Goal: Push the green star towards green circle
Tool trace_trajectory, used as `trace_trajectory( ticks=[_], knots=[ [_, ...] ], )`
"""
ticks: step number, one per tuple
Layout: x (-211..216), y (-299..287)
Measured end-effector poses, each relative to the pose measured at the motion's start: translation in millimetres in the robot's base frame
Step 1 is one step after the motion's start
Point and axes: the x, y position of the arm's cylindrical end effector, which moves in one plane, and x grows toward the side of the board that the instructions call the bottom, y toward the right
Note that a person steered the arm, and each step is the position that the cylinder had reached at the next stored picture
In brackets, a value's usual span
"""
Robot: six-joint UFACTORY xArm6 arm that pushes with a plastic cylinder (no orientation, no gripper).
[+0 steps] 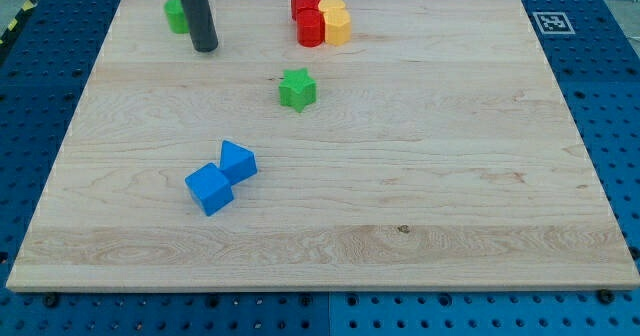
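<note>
Wooden board (420, 176) bearing scattered coloured blocks (297, 89).

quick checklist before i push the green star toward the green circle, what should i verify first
1. Green star in view and standing free of other blocks: ok.
2. Green circle located: ok, near the view's top left, partly hidden behind the rod.
3. My tip behind the star for the push: not ok; it sits to the view's upper left of the star, beside the circle, on the target's side.
4. Path between star and circle free of blocks: ok, only the rod stands there.
5. Red and yellow cluster and the two blue blocks off that path: ok.
6. Tip touching the circle: cannot tell.
</note>
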Motion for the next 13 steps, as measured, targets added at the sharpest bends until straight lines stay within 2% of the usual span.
trace_trajectory(
  ticks=[1,3,4,5,6,7,10,12,13],
  knots=[
    [38,1],
    [126,72],
    [148,134],
    [148,173],
    [121,174],
    [112,158],
    [103,148],
    [58,102],
    [21,80]
  ],
)
